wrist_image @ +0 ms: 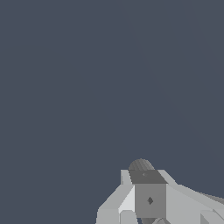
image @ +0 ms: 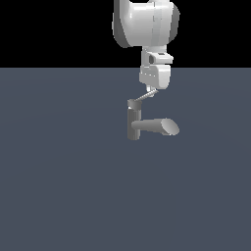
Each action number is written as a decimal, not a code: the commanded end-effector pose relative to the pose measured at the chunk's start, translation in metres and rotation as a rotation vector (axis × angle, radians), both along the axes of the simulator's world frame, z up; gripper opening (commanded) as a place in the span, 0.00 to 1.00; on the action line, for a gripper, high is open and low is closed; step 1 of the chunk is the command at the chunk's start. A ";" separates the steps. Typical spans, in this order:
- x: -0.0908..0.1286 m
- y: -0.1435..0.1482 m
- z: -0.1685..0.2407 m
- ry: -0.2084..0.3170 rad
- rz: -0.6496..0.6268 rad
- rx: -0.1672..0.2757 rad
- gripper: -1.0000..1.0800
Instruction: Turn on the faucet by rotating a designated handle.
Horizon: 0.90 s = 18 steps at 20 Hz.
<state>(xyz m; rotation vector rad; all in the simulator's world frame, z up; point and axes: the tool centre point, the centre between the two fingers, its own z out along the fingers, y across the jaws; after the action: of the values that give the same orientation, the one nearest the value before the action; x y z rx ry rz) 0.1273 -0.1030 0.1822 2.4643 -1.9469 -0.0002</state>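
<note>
The faucet (image: 133, 123) stands on the grey floor in the middle of the exterior view, an upright dark-grey post with a thick spout (image: 158, 126) pointing to the exterior view's right. The handle (image: 142, 96) is a thin light rod rising at an angle from the post's cap towards the exterior view's right. My gripper (image: 152, 90) hangs from above with its tip at the handle's outer end, touching or nearly touching it. Its fingers look pressed together with nothing between them. In the wrist view the fingers (wrist_image: 150, 199) fill the lower edge, with a dark rounded part (wrist_image: 140, 165) just beyond them.
The flat grey floor (image: 59, 186) spreads all round the faucet. The white arm (image: 147, 22) comes down from above, over the faucet.
</note>
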 end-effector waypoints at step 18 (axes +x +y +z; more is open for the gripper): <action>-0.032 -0.012 0.000 -0.001 -0.004 0.000 0.00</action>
<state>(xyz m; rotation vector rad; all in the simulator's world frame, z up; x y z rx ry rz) 0.1028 -0.1103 0.1849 2.4705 -1.9503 0.0127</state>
